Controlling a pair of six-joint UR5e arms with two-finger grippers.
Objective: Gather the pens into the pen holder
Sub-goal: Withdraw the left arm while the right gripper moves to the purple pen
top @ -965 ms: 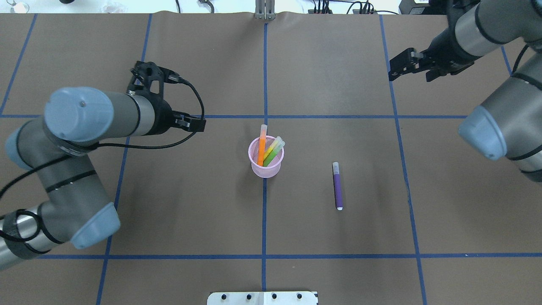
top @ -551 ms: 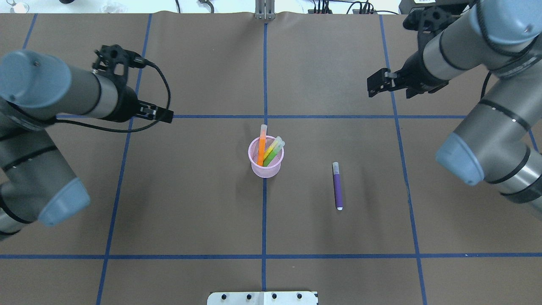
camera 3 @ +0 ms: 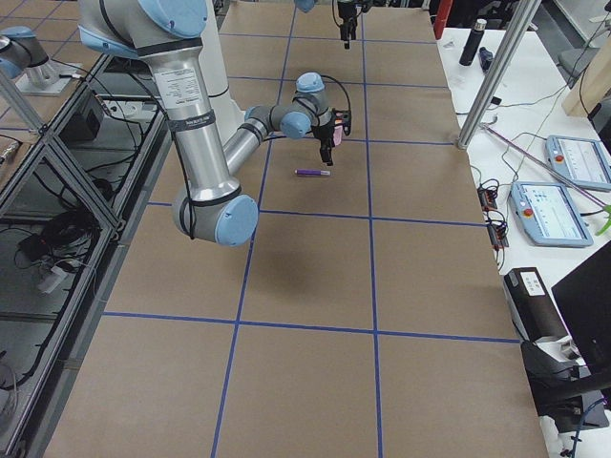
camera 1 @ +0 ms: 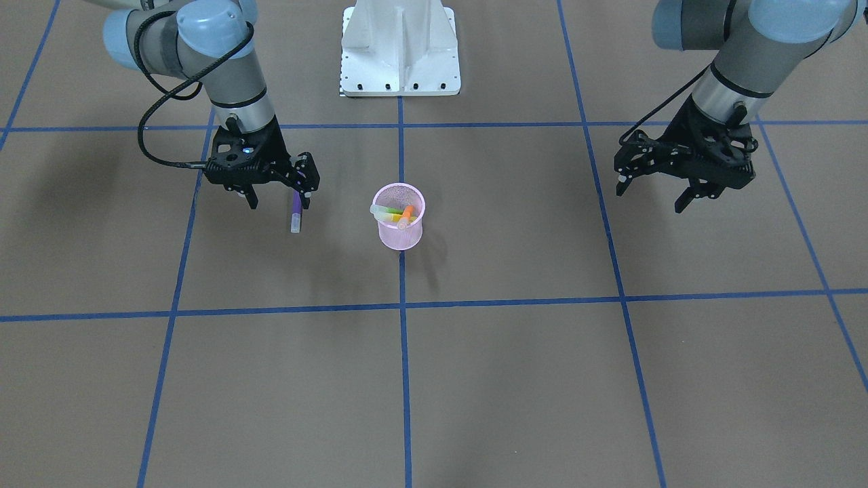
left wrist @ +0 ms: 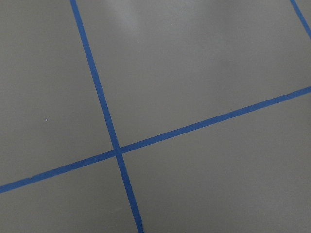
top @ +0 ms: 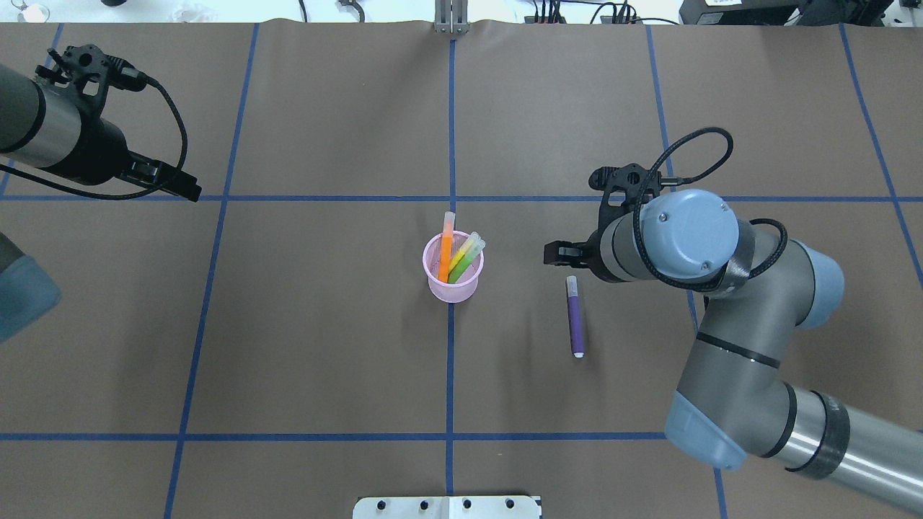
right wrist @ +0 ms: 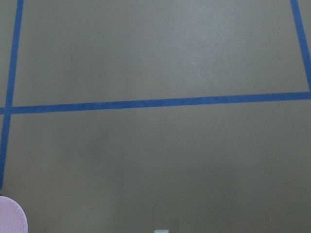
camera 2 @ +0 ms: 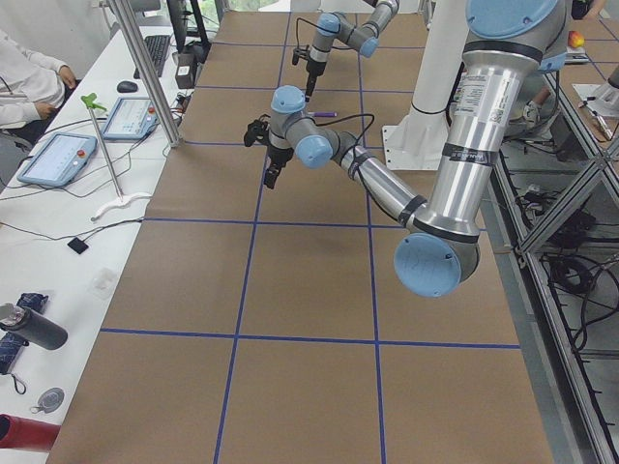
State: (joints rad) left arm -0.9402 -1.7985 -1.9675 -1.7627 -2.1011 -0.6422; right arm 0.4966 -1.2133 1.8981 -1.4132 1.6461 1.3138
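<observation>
The pink mesh pen holder (top: 452,280) stands upright at the table's centre and holds an orange, a yellow and a green pen (top: 445,249); it also shows in the front view (camera 1: 400,224). A purple pen (top: 575,317) lies flat on the table to its right, whitish cap pointing away from the robot. My right gripper (top: 570,259) hovers open over the pen's cap end (camera 1: 296,215), not closed on it. In the right wrist view the holder's rim (right wrist: 9,219) and the cap tip (right wrist: 161,231) show at the bottom edge. My left gripper (camera 1: 651,192) is open and empty, far left (top: 177,186).
The table is brown with a grid of blue tape lines (top: 451,198). The robot's white base plate (top: 447,507) sits at the near edge. Side benches with tablets (camera 3: 554,200) and a seated operator (camera 2: 29,77) flank the table ends.
My right arm has swung in from the back right to over the purple pen's cap end. My left arm has drawn back to the far left. The pens and holder have not moved.
</observation>
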